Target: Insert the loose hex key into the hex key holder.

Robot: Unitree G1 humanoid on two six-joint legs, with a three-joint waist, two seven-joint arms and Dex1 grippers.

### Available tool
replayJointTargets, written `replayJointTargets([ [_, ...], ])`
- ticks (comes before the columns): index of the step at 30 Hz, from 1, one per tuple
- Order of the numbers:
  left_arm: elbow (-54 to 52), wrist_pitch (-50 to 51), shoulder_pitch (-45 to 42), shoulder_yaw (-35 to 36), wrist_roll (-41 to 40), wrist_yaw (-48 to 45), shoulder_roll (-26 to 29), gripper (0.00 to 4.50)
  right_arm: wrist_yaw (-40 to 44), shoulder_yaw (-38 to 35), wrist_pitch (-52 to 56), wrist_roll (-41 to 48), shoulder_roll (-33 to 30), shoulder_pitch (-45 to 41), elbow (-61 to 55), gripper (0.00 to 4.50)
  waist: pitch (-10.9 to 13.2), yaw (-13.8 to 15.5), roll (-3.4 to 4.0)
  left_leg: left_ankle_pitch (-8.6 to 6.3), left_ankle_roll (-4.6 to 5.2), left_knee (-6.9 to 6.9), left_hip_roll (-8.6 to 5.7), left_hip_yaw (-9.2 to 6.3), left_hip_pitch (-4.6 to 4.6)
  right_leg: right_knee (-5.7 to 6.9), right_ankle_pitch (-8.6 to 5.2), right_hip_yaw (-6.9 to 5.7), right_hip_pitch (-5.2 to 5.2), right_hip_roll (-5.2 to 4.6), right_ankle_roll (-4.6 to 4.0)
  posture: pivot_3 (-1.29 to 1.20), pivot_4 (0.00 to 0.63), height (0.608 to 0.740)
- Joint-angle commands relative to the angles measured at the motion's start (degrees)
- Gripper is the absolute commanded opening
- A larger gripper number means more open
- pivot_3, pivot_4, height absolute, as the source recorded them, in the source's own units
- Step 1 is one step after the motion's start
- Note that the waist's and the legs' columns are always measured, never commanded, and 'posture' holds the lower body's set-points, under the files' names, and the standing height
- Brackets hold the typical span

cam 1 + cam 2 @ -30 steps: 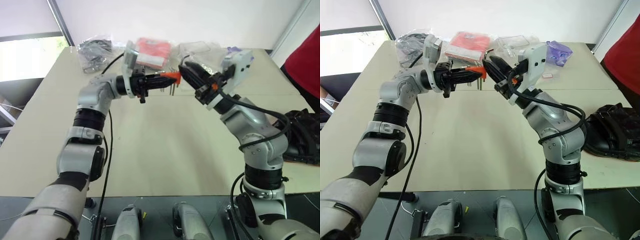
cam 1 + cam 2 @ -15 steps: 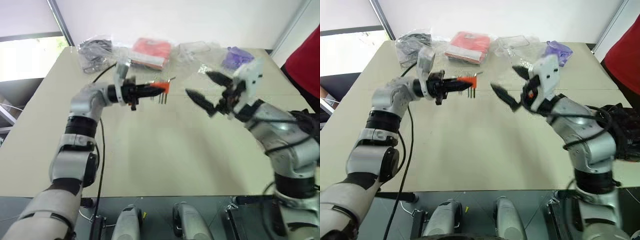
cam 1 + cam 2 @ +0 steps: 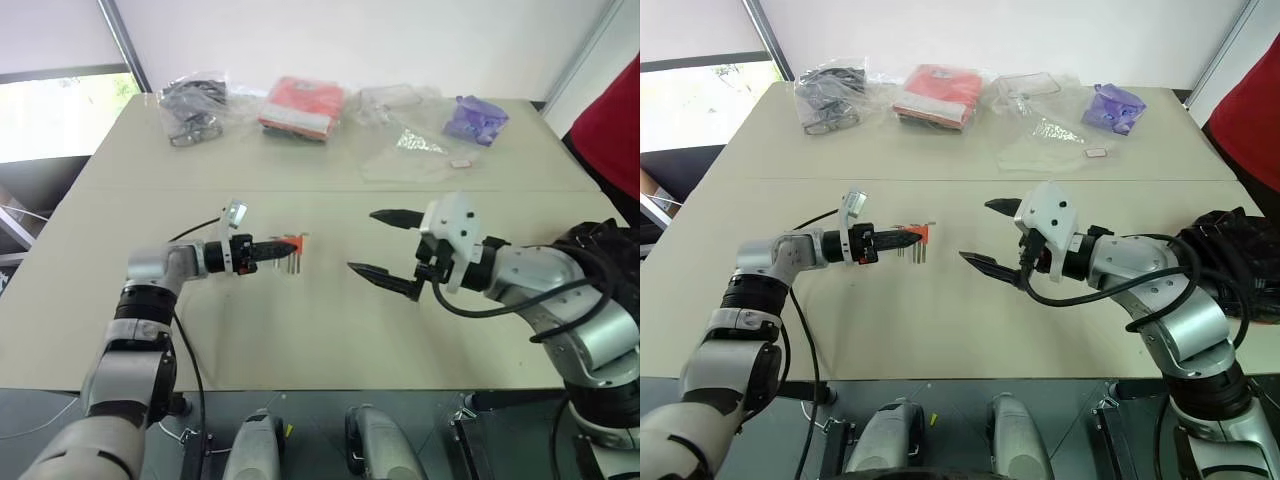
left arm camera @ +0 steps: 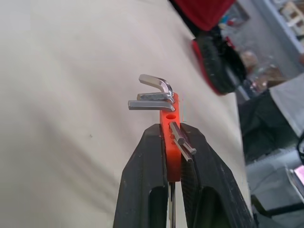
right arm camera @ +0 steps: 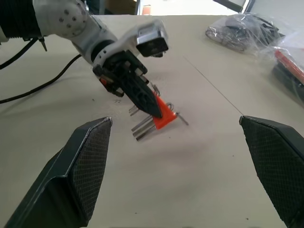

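Note:
The hex key holder (image 3: 297, 242) is a small orange-red block with several thin metal keys sticking out. My left gripper (image 3: 280, 247) is shut on it, low over the table and left of centre. In the left wrist view both black fingers (image 4: 147, 180) clamp the holder (image 4: 169, 137), with bent key ends past its tip. My right gripper (image 3: 361, 240) stands wide open and empty, a little to the right of the holder and pointing toward it. I cannot tell the loose hex key from the keys set in the holder.
Along the table's far edge lie a bag of black cables (image 3: 195, 100), a flat red packet (image 3: 300, 103), clear plastic bags (image 3: 400, 100) and a purple bag (image 3: 475, 115). A black bag (image 3: 1230, 250) sits at the right edge, beside a person's red sleeve (image 3: 612, 110).
Both arms have come down from above the table's far half. The left gripper lowered the holder toward the table. The right gripper opened wide and drew back from the holder.

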Motion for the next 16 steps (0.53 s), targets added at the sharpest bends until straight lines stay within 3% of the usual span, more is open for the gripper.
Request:
replayJointTargets([
  [1,0.43,-2.75,-0.96,0.51,1.01,1.76,0.16,2.32,0.09,-0.36,-1.0,-0.42,0.64,-1.12,-0.71,4.5,0.0,-0.04,0.0,0.0,0.0,0.0,0.0,0.0,0.0,0.0,0.0,0.0,0.0,0.01,0.0,0.0,0.15,0.739],
  [5,3.24,-8.83,-1.26,-1.0,4.85,3.95,0.74,4.34,0.55,-0.61,-0.79,-0.52,0.54,-0.84,-0.86,4.5,0.0,-0.06,0.0,0.0,0.0,-0.01,0.0,0.0,0.01,0.0,0.0,0.0,0.0,0.01,0.0,0.0,0.15,0.739],
  [10,9.94,-27.25,-2.25,-3.23,13.37,8.24,4.63,4.43,1.22,-1.26,-0.44,-0.91,-0.77,0.35,-1.64,4.5,-0.02,-0.29,-0.01,0.0,0.0,0.0,0.01,0.01,0.11,0.01,0.02,0.0,0.05,0.01,-0.09,0.0,0.15,0.739],
  [16,11.36,-37.65,-4.76,0.45,13.88,10.94,7.85,4.43,1.43,-2.64,-0.78,-0.9,-2.33,2.29,-2.67,4.5,-0.01,-0.2,-0.02,0.0,0.0,-0.01,0.02,-0.04,0.1,0.02,0.06,0.01,0.01,0.07,-0.14,0.0,0.15,0.739],
])
